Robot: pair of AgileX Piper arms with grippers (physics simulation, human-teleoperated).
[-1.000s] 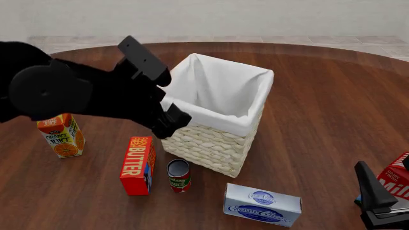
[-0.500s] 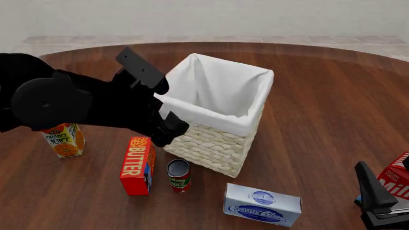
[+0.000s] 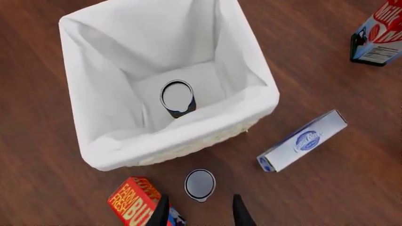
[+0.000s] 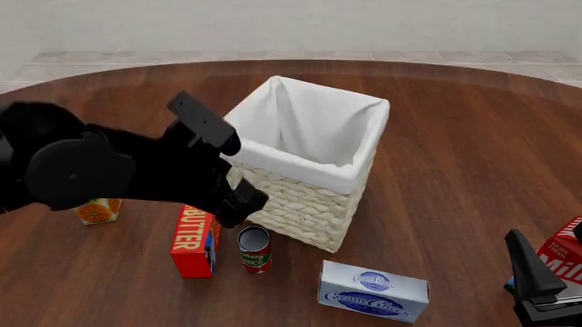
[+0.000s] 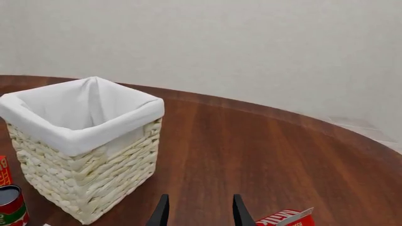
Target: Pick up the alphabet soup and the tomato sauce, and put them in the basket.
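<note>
The basket [image 3: 182,143] [image 4: 314,197] [image 5: 88,157] stands mid-table. The alphabet soup [image 3: 178,97] stands upright on its lined bottom; only its silver top and a sliver of label show. The tomato sauce [image 3: 199,184] [image 4: 255,249] [image 5: 11,208], with its green and red label, stands on the table just in front of the basket. My left gripper [image 3: 199,215] [image 4: 239,202] is open and empty, hovering above the tomato sauce beside the basket's near wall. My right gripper [image 5: 199,214] [image 4: 535,279] is open and empty, low at the near right.
A red butter box [image 4: 193,237] [image 3: 133,205] stands left of the tomato sauce. A cream cheese box [image 4: 373,291] [image 3: 302,140] lies to its right. An orange juice carton [image 4: 95,210] is half hidden under my left arm. A milk carton [image 4: 565,253] [image 3: 379,33] is beside my right gripper.
My left arm has come down and back from the basket's rim towards the tomato sauce, covering more of the orange juice carton. The right arm has not moved.
</note>
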